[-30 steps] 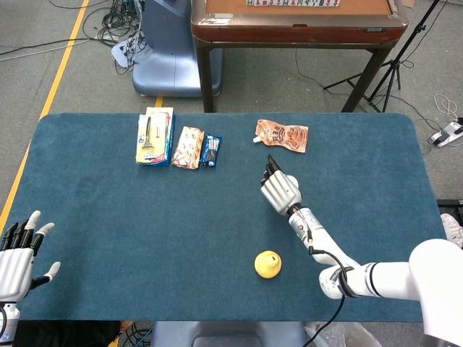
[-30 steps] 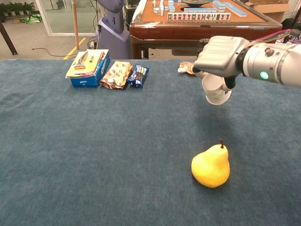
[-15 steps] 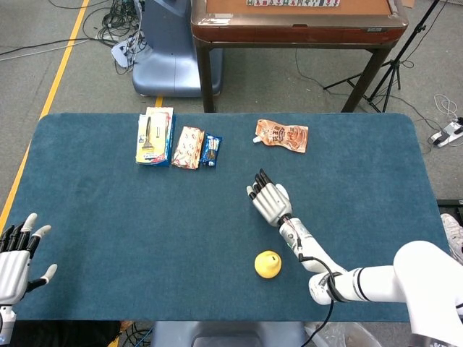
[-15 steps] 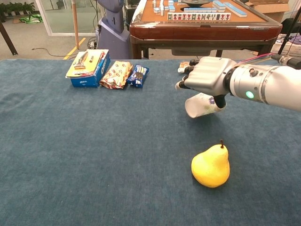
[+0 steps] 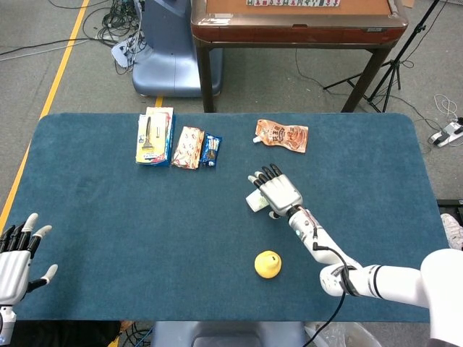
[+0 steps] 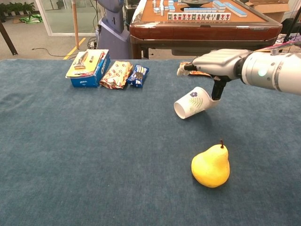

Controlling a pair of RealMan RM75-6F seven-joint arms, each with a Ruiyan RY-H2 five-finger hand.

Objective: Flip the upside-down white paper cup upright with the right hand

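Note:
The white paper cup with a leaf print hangs just above the blue table, tipped on its side, its open mouth facing right and away from me. My right hand holds it from above, thumb down at the cup's open mouth and fingers stretched flat over it. In the head view the cup peeks out left of the right hand. My left hand is at the table's near left corner, fingers spread and holding nothing.
A yellow pear stands on the cloth just in front of the cup. A blue box, two snack packets and an orange pouch lie along the far side. A brown table stands beyond.
My right hand has turned over with the cup: its mouth swung from facing down to facing sideways and right. The hand's fingers now lie flat above it. The left hand has barely moved.

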